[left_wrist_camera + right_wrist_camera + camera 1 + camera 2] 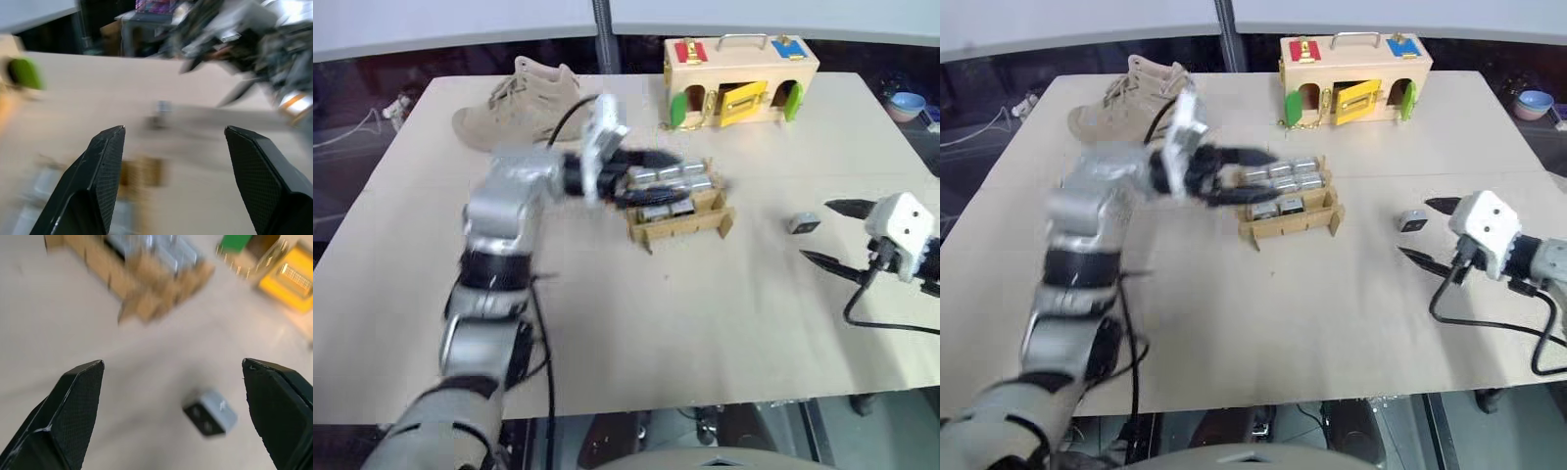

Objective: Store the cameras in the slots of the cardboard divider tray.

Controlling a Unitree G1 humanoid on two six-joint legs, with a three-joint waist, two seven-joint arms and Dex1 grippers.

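The cardboard divider tray (685, 227) sits mid-table with several silver-grey cameras (672, 177) in its slots. My left gripper (666, 182) hovers over the tray's left side, pointing right. Its fingers (105, 166) stand open with nothing between them. One loose camera (804, 223), grey with a dark face, lies on the table to the right of the tray. My right gripper (815, 232) is low over the table just right of it, open, and the loose camera (211, 413) lies just ahead of the gap between its fingers (73, 401), untouched.
A tan shoe (519, 98) lies at the back left. A pale wooden box (739, 83) with coloured doors stands at the back, behind the tray. A blue bowl (907, 103) sits beyond the table's right edge. A black cable (886, 323) trails from my right wrist.
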